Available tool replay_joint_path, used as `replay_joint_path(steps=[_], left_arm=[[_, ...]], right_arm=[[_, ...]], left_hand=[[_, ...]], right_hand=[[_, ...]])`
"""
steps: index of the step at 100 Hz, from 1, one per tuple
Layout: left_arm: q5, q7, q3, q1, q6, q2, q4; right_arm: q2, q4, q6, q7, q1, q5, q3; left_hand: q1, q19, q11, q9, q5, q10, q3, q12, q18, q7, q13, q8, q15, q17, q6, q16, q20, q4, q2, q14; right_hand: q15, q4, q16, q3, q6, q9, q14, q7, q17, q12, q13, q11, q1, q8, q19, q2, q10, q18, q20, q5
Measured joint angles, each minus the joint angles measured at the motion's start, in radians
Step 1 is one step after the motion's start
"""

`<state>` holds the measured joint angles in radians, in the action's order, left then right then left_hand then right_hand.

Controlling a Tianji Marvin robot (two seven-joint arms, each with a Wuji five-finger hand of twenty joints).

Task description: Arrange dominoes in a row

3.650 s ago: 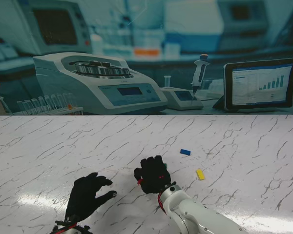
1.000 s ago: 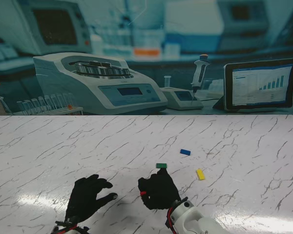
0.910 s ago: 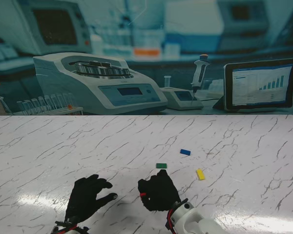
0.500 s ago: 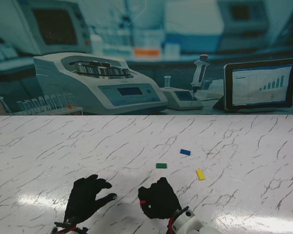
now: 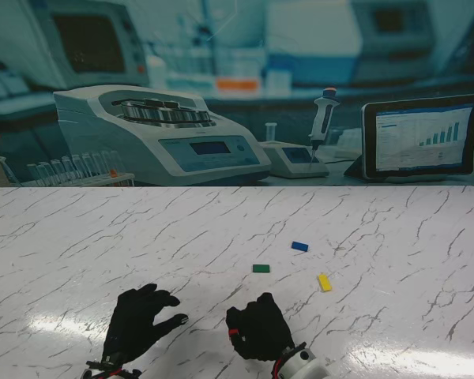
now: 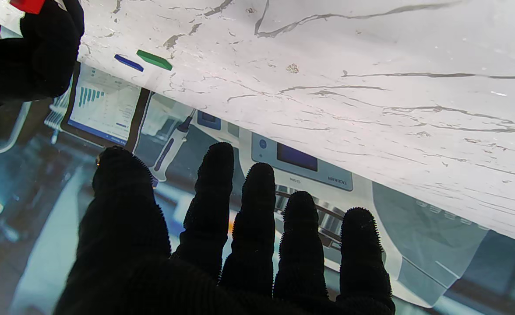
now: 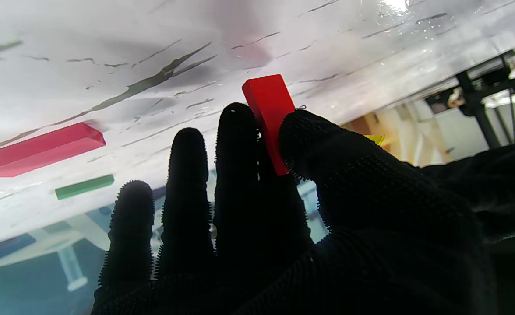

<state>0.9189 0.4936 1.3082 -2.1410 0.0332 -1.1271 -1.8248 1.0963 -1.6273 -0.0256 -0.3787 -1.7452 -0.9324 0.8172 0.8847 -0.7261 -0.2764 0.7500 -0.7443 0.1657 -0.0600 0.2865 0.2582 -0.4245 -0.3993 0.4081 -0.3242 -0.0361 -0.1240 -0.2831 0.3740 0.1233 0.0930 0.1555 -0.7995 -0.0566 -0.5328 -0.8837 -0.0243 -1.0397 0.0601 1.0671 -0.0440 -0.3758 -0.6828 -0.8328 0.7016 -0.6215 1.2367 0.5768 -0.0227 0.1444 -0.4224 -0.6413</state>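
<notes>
While pinched, red domino (image 7: 269,114), right hand (image 7: 283,227) fingertips.

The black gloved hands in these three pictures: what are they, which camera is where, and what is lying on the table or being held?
They are a two-armed robot's five-finger hands, in black gloves. The wide picture comes from a camera on its stand, looking down at the white marble-patterned table, with the left hand and right hand nearest to it. The other two come from wrist cameras looking along the fingers, and they appear upside down. On the table lie a small green domino block, a blue domino block and a yellow domino block. The right hand pinches a red domino block between thumb and finger. A second red block lies on the table nearby. The left hand is open and empty.
</notes>
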Motion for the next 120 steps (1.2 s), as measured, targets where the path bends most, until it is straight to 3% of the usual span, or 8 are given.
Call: replay_joint_path(steps=[89, 120], left_arm=[[-0.007, -0.002, 0.002, -0.002, -0.004, 0.000, -0.003], [-0.007, -0.002, 0.003, -0.003, -0.005, 0.000, -0.005]], right_arm=[[-0.001, -0.021, 0.005, 0.027, -0.043, 0.000, 0.032], [-0.005, -0.036, 0.010, 0.053, -0.052, 0.000, 0.046]], left_hand=[[0.000, 0.000, 0.000, 0.003, -0.012, 0.000, 0.000, 0.000, 0.000, -0.015, 0.000, 0.000, 0.000, 0.000, 0.000, 0.000, 0.000, 0.000, 0.000, 0.000], [0.000, 0.000, 0.000, 0.003, -0.012, 0.000, 0.000, 0.000, 0.000, -0.018, 0.000, 0.000, 0.000, 0.000, 0.001, 0.000, 0.000, 0.000, 0.000, 0.000]], right_hand=[[-0.003, 0.013, -0.002, 0.011, -0.024, 0.013, 0.000, -0.031, 0.019, -0.010, 0.020, 0.025, 0.002, 0.000, 0.000, -0.013, -0.014, 0.000, 0.000, -0.009], [-0.002, 0.013, -0.002, 0.011, -0.033, 0.063, 0.008, -0.068, 0.030, -0.011, 0.049, 0.053, 0.002, 0.000, -0.003, -0.012, -0.034, 0.000, 0.000, 0.035]])
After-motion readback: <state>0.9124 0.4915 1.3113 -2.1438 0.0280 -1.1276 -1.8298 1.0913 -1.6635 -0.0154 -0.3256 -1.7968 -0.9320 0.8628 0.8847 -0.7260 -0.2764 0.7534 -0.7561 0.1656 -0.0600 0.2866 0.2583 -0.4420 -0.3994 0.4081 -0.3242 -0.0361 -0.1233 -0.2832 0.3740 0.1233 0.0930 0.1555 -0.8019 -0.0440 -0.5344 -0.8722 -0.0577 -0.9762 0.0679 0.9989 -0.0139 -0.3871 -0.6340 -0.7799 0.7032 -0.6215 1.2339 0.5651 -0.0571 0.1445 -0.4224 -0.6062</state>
